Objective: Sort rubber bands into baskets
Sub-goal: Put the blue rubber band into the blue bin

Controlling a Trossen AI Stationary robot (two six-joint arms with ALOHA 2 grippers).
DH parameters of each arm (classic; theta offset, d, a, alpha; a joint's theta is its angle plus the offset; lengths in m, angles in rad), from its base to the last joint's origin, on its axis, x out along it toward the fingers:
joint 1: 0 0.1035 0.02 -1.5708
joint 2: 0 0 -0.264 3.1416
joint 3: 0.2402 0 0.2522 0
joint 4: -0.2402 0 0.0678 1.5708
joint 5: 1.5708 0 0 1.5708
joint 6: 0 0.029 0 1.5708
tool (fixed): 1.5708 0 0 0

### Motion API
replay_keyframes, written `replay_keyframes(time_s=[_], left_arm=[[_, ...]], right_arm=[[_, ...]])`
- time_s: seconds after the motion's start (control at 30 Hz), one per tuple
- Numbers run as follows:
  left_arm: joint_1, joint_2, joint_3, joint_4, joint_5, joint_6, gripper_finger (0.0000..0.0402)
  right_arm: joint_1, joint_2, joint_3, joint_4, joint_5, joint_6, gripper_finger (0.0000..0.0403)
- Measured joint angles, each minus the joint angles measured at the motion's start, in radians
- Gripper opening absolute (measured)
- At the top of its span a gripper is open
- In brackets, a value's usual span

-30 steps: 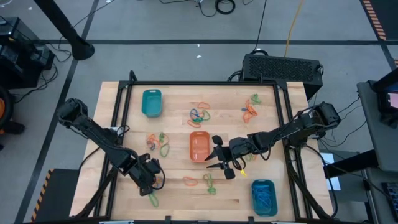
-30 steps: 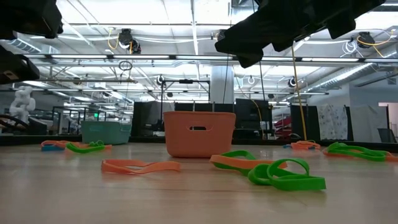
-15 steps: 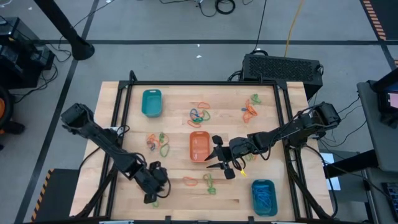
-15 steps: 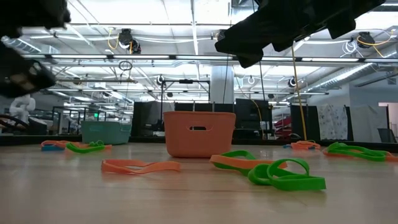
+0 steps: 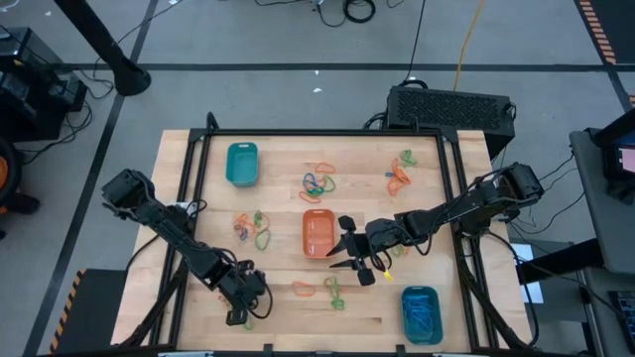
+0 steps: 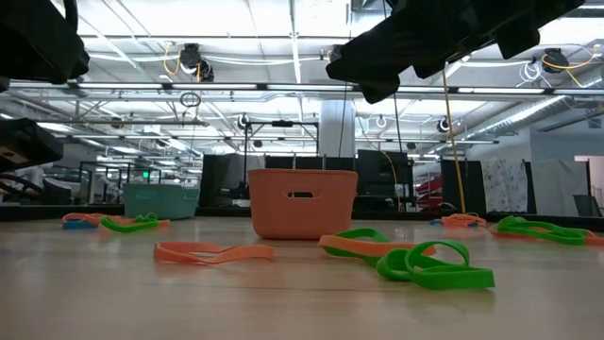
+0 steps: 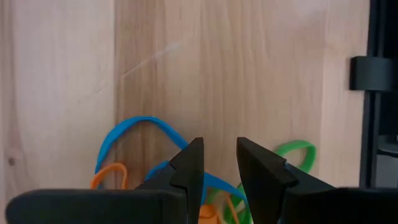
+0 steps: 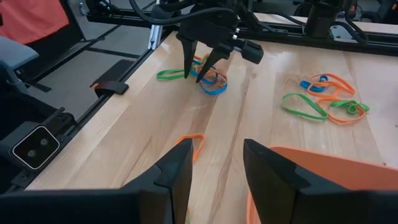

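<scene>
My left gripper [image 5: 241, 309] is open and points down over a small cluster of blue, green and orange rubber bands [image 8: 211, 83] near the table's front left. In its wrist view the fingertips [image 7: 219, 152] straddle a blue band [image 7: 134, 134], with a green band [image 7: 300, 154] beside it. My right gripper [image 5: 339, 246] is open and empty, hovering just right of the orange basket [image 5: 317, 233]. One teal basket [image 5: 241, 164] stands far left. The other teal basket [image 5: 421, 313], near right, holds blue bands. My left gripper's fingers [image 7: 189, 163] come from above, pointing down, one on each side of the blue band in the cluster. I cannot tell whether they touch it.
Loose bands lie in groups at the far middle [image 5: 319, 180], far right [image 5: 400, 171] and left middle [image 5: 250, 228]. An orange band [image 6: 212, 252] and green ones [image 6: 434, 264] lie near the front. Black frame rails [image 5: 189, 188] run along the table's sides.
My left gripper has gone toward the table's near edge and a little right, coming down over the band cluster at the front left. My right gripper has kept still.
</scene>
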Motion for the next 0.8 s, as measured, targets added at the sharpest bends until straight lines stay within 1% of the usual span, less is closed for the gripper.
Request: replay_keyframes(time_s=[0.2,0.33,0.53,0.63,0.8], left_arm=[[0.0,0.0,0.0,0.038,-0.034,0.003,0.0102],[0.0,0.0,0.0,0.07,-0.046,0.032,0.0102],[0.0,0.0,0.0,0.025,-0.073,0.031,0.0102],[0.0,0.0,0.0,0.016,-0.074,0.028,0.0102],[0.0,0.0,0.0,0.009,-0.038,0.024,0.0102]], right_arm=[[0.0,0.0,0.0,0.0,0.0,0.0,0.0135],[0.0,0.0,0.0,0.0,0.0,0.0,0.0135],[0.0,0.0,0.0,0.0,0.0,0.007,0.0135],[0.0,0.0,0.0,0.0,0.0,0.008,0.0135],[0.0,0.0,0.0,0.0,0.0,0.008,0.0135]])
